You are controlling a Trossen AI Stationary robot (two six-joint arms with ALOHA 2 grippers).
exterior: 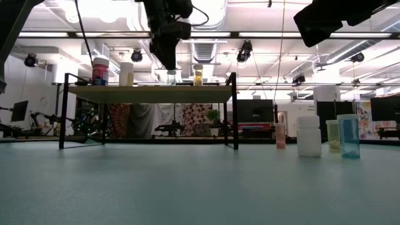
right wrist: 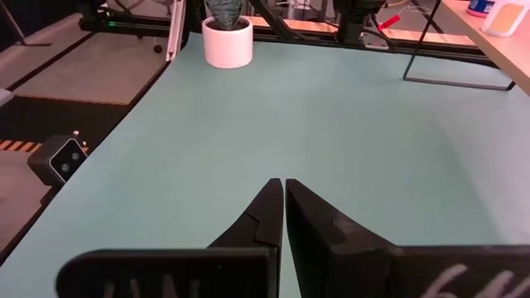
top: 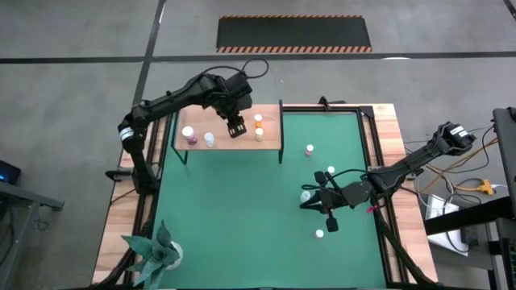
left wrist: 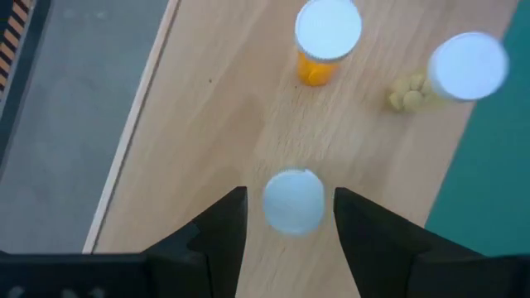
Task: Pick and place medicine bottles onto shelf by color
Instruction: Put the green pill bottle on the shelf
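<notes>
Light wood fills the left wrist view: the shelf (left wrist: pixel 207 124) lies under the left gripper (left wrist: pixel 290 217), and a pale white-capped bottle (left wrist: pixel 293 201) stands between its two dark fingers (left wrist: pixel 222 223), which sit apart with a gap on either side of the cap, so they are not pressing it. Just beyond stand an orange bottle (left wrist: pixel 325 41) and a yellowish bottle (left wrist: pixel 460 70), the latter at the shelf's edge beside the green mat (left wrist: pixel 489 190). From above, the left gripper (top: pixel 235 125) hangs over the shelf's (top: pixel 274 143) middle, with a pink bottle (top: pixel 189 135) and a white bottle (top: pixel 210 139) towards the other end. The low view shows the shelf raised on black posts (exterior: pixel 235 112).

Over the mat, the right gripper (top: pixel 309 197) hovers above loose bottles (top: pixel 310 150); its wrist view shows the fingertips (right wrist: pixel 284 194) pressed together, holding nothing, pointing toward a white plant pot (right wrist: pixel 227 41).
</notes>
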